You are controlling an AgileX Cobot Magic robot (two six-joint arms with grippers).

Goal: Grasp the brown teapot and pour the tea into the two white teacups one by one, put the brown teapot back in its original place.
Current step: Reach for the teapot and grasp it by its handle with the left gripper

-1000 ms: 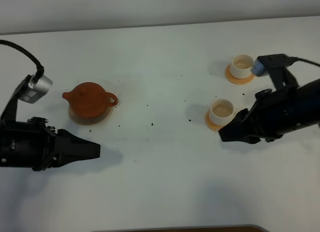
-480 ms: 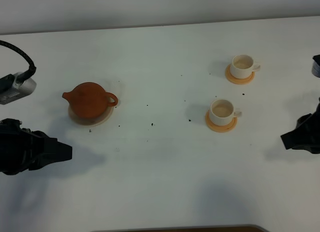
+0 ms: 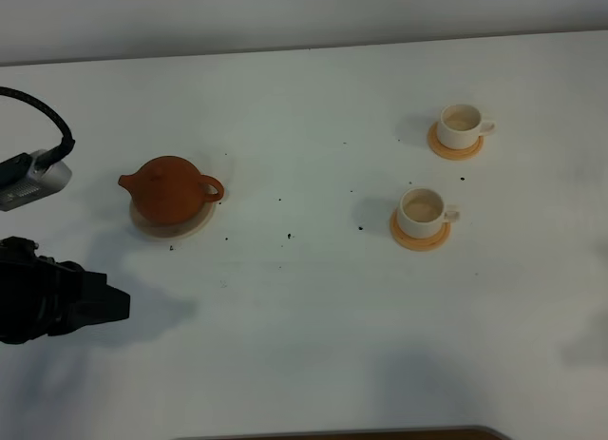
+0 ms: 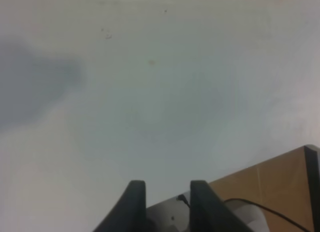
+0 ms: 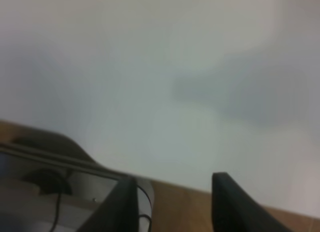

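Teapot (image 3: 169, 188) sits on saucer (image 3: 197, 228), well apart from left pincer (image 3: 122, 303).

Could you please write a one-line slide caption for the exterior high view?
Brown teapot rests on its saucer; two white teacups sit on orange coasters.

A white table (image 3: 313, 316) fills nearly the whole high view, matte and evenly lit, with soft grey shadows and a scatter of small dark specks (image 3: 289, 236) near its middle. Behind its far edge rises a plain pale wall (image 3: 285, 12). Past the near edge a brown, wood-like surface (image 4: 265, 192) shows.
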